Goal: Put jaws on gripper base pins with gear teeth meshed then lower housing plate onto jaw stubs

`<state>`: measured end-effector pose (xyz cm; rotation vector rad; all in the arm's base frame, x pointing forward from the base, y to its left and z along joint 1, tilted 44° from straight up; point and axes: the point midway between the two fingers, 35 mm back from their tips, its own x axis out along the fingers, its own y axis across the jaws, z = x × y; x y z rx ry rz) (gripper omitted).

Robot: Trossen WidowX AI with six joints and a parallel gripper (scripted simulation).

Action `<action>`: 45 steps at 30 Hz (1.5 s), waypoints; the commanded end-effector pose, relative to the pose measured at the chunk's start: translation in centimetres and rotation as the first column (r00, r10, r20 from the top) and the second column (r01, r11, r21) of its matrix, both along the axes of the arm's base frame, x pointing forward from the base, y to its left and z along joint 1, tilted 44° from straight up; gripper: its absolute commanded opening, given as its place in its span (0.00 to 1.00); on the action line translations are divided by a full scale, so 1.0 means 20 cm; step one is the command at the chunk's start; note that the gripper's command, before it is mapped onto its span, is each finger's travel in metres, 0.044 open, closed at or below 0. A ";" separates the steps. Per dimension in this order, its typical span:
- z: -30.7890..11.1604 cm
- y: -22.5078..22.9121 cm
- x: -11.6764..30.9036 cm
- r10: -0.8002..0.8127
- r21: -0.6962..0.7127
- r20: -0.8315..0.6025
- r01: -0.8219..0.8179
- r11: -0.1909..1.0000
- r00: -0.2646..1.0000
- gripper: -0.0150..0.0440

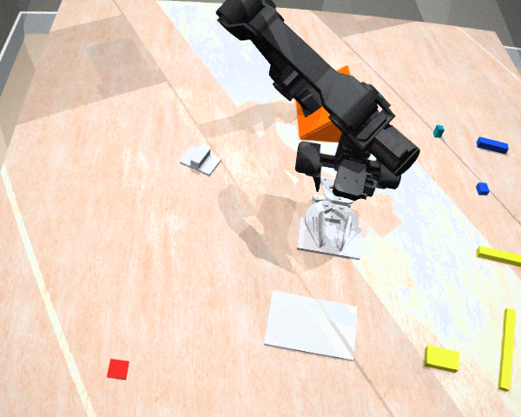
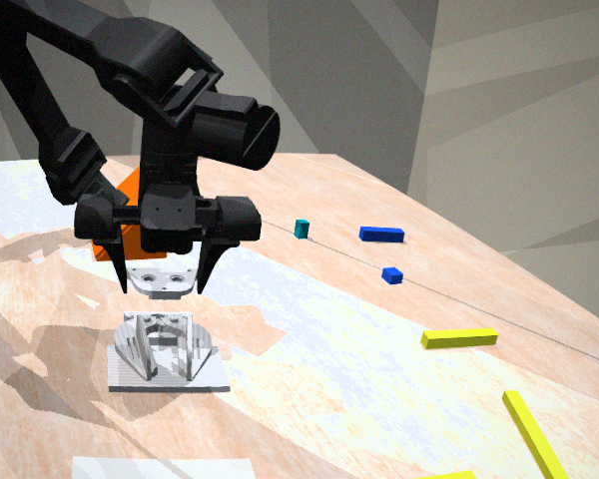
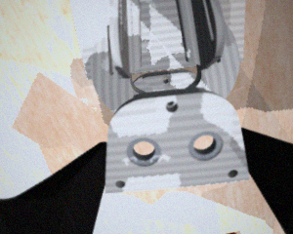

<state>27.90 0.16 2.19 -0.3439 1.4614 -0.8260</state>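
Note:
My gripper (image 2: 163,291) (image 3: 170,141) is shut on the housing plate (image 1: 328,185) (image 2: 161,272) (image 3: 175,128), its black fingers at the plate's two side edges. The plate has two large holes and hangs roughly level above and behind the gripper base (image 1: 306,244) (image 2: 217,378), with a gap below it in the exterior view. Two pale jaws, the left jaw (image 1: 315,224) (image 2: 133,346) and the right jaw (image 1: 350,224) (image 2: 199,346), stand on the base side by side, their long ends towards the front. The held plate hides the gear teeth and the jaws' rear in the wrist view.
An orange block (image 1: 317,123) (image 2: 129,244) stands behind the gripper. A small grey stepped part (image 1: 201,157) lies to the left, a flat white plate (image 1: 310,325) (image 2: 160,468) in front. Blue, teal and yellow blocks lie to the right, a red square (image 1: 118,368) at front left.

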 end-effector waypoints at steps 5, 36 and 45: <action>-0.05 -0.05 -0.01 0.004 -0.007 -0.007 -0.004 1.000 1.000 0.85; -0.12 -0.12 -0.03 0.010 -0.008 -0.013 -0.010 1.000 1.000 0.85; -0.12 -0.12 -0.03 0.010 -0.008 -0.013 -0.010 1.000 1.000 0.85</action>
